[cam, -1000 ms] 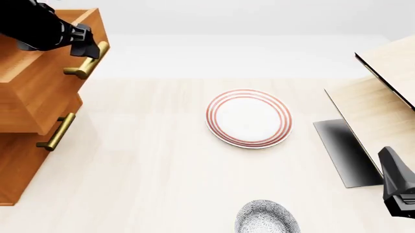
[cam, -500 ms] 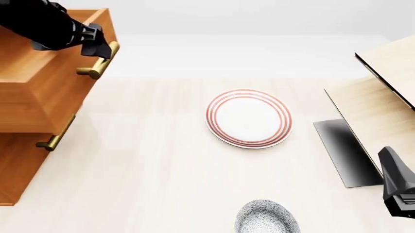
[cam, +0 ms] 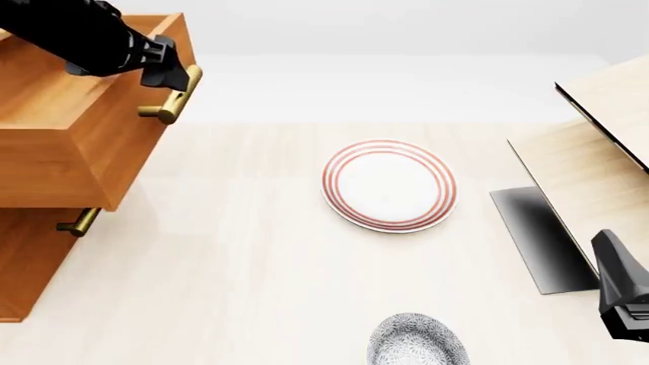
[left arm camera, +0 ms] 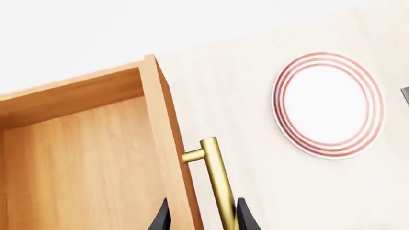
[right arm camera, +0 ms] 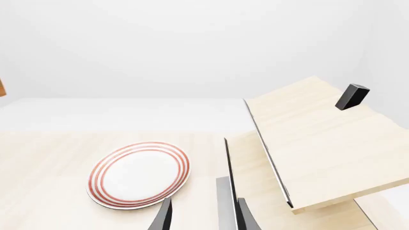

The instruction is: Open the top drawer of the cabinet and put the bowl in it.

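At ten o'clock of the front view: cabinet [cam: 30, 258], with the top drawer [cam: 71, 144] standing proud of the one below.
Change: top drawer has slid further out than a second ago; its brass handle [cam: 172, 103] now sits nearer the plate, and the lower handle [cam: 79, 222] is mostly hidden under it.
Left gripper [cam: 167, 72]: pinching the top handle, fingers [left arm camera: 246, 218] either side of the bar in the left wrist view.
Drawer inside: bare wooden floor visible, nothing in it.
Bowl [cam: 418, 342]: at six o'clock, near edge of the table [cam: 233, 289], untouched, well apart from the cabinet.
Plate [cam: 390, 185]: centre, unmoved.
Right gripper [right arm camera: 201, 218]: spread, holding nothing, parked at four o'clock.
Meaning: opening looks nearly done; carrying the bowl remains.
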Controlling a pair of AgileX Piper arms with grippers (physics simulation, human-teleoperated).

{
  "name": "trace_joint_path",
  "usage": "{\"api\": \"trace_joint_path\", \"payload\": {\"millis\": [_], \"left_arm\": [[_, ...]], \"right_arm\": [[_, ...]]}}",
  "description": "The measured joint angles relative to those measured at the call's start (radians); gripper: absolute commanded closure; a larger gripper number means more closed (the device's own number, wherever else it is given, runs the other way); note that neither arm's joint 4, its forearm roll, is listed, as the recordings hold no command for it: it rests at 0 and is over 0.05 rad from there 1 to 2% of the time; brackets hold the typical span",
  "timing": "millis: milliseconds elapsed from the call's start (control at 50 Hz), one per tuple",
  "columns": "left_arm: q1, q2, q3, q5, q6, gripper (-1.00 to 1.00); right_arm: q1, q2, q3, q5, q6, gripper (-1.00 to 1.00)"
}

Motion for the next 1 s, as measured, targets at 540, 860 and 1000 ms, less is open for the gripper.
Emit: {"api": "trace_joint_path", "payload": {"millis": [540, 860, 1000], "left_arm": [[-0.038, -0.004, -0.015, 0.005, 0.011, -1.00], [-0.033, -0.029, -0.034, 0.027, 0.021, -1.00], [-0.038, -0.033, -0.037, 0.032, 0.021, -1.00]], "right_arm": [[0.000, 0.000, 0.000, 0.000, 0.000, -1.00], [0.000, 0.000, 0.000, 0.000, 0.000, -1.00], [0.000, 0.000, 0.000, 0.000, 0.000, -1.00]]}}
